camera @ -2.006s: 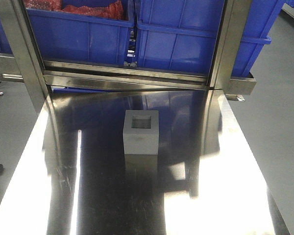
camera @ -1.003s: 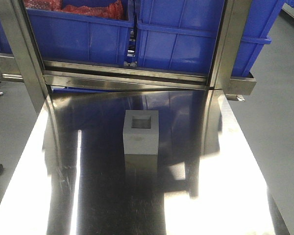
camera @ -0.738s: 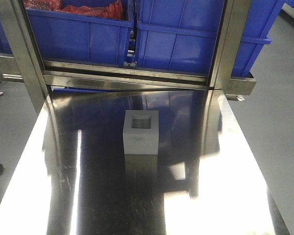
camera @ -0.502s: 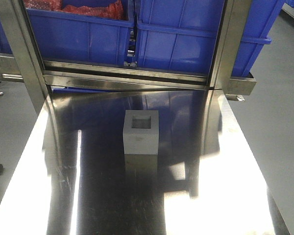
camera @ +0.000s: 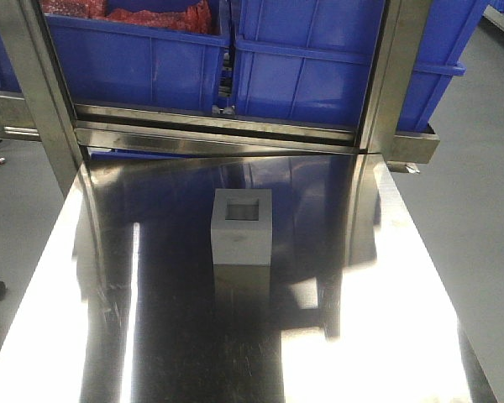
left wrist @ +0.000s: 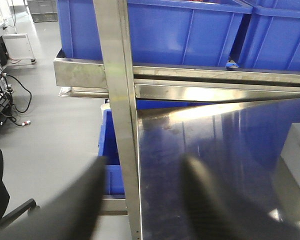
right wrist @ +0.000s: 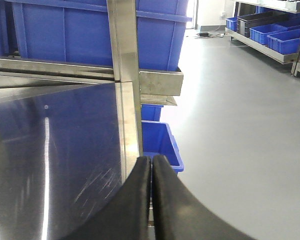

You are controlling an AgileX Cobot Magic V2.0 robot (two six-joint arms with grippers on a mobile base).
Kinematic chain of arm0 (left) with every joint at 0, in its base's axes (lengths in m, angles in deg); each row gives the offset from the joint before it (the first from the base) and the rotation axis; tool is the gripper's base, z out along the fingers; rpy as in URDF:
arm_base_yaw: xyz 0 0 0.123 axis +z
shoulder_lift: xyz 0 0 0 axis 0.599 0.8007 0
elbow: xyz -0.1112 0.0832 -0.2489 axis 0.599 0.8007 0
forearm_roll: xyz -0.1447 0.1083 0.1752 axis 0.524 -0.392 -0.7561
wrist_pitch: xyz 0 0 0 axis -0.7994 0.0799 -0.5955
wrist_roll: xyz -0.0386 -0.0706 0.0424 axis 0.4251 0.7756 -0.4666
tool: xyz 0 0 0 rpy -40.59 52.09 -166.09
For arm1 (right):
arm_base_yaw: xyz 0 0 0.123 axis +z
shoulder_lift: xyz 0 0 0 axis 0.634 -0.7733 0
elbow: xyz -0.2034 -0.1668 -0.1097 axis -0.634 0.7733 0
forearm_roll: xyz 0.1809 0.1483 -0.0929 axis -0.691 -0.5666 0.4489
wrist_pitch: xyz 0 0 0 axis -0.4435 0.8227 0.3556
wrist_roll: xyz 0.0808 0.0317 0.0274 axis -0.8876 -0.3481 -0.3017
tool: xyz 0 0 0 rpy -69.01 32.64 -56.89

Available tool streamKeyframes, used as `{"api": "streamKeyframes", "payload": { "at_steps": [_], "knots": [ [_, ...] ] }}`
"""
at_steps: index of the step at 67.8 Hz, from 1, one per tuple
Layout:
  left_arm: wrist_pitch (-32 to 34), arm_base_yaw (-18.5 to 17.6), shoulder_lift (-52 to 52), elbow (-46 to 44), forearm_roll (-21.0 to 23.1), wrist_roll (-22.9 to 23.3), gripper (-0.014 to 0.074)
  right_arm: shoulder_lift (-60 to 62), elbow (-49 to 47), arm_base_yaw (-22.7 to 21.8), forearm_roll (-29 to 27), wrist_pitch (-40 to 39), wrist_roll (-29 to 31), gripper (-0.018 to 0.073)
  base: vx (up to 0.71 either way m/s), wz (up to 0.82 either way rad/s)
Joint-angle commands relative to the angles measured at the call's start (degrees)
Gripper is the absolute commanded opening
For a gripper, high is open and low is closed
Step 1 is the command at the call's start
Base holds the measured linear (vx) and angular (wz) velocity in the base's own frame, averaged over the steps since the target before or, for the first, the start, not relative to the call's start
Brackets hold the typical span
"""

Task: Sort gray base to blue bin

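Front: 1 gray base on table, 2 blue bins behind. Wrist cams only: left gripper jaws wide, right gripper jaws pressed together, both empty.

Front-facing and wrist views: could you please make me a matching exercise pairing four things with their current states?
1. gray base
2. left claw
3. right claw
4. left-hand blue bin

a. shut
b. holds red material
c. open
d. standing on the steel table, recess up

Pairs: 1-d, 2-c, 3-a, 4-b
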Motion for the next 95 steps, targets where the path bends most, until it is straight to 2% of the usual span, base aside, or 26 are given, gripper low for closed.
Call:
{"api": "streamKeyframes", "payload": {
  "at_steps": [1,7,21,28,32,39,45,52,57,69,77,86,95],
  "knots": [
    [4.4,0.1,0.4,-2.1,0.4,0.0,0.0636,-1.0,0.1,-0.3,0.4,-4.3,0.7,-0.0005,0.0,0.0],
    [4.4,0.1,0.4,-2.1,0.4,0.0,0.0735,-1.0,0.1,-0.3,0.4,-4.3,0.7,-0.0005,0.0,0.0],
    [4.2,0.1,0.4,-2.1,0.7,0.8,0.0698,-1.0,0.1,-0.3,0.4,-4.3,0.7,-0.0005,0.0,0.0],
    [3.5,0.1,1.8,-3.0,0.7,-0.7,0.0663,-1.0,0.1,-0.3,0.4,-4.3,0.7,-0.0005,0.0,0.0],
    [2.4,-0.1,4.6,-5.1,0.9,-3.1,0.0638,-1.0,0.1,-0.3,0.4,-4.3,0.7,-0.0005,0.0,0.0],
    [1.1,-0.1,10.5,-9.7,4.1,-9.3,0.0593,-1.0,0.1,-0.3,0.4,-4.3,0.7,-0.0005,0.0,0.0],
    [0.1,-0.3,17.1,-14.6,10.7,-16.2,0.0559,-1.0,0.1,-0.3,0.4,-4.3,0.7,-0.0005,0.0,0.0],
    [-0.1,-3.2,25.1,-19.7,18.7,-24.5,0.054,-1.0,0.1,-0.3,0.4,-4.3,0.7,-0.0005,0.0,0.0],
    [0.2,-6.0,30.4,-22.7,20.8,-26.9,0.0539,-1.0,0.1,-0.3,0.4,-4.3,0.7,-0.0005,0.0,0.0],
    [0.5,-14.4,45.1,-30.8,20.8,-25.6,0.0539,-1.0,0.1,-0.3,0.4,-4.3,0.7,-0.0005,0.0,0.0],
    [-0.3,-18.9,53.4,-37.3,20.6,-20.8,0.0539,-1.0,0.1,-0.3,0.4,-4.3,0.7,-0.0005,0.0,0.0],
    [-4.1,-22.8,62.2,-45.2,20.6,-17.2,0.0539,-1.0,0.1,-0.3,0.4,-4.3,0.7,-0.0005,0.0,0.0],
    [-7.6,-24.8,69.9,-53.2,20.6,-10.4,0.0542,-1.0,0.1,-0.3,0.4,-4.3,0.7,-0.0005,0.0,0.0]
  ]
}}
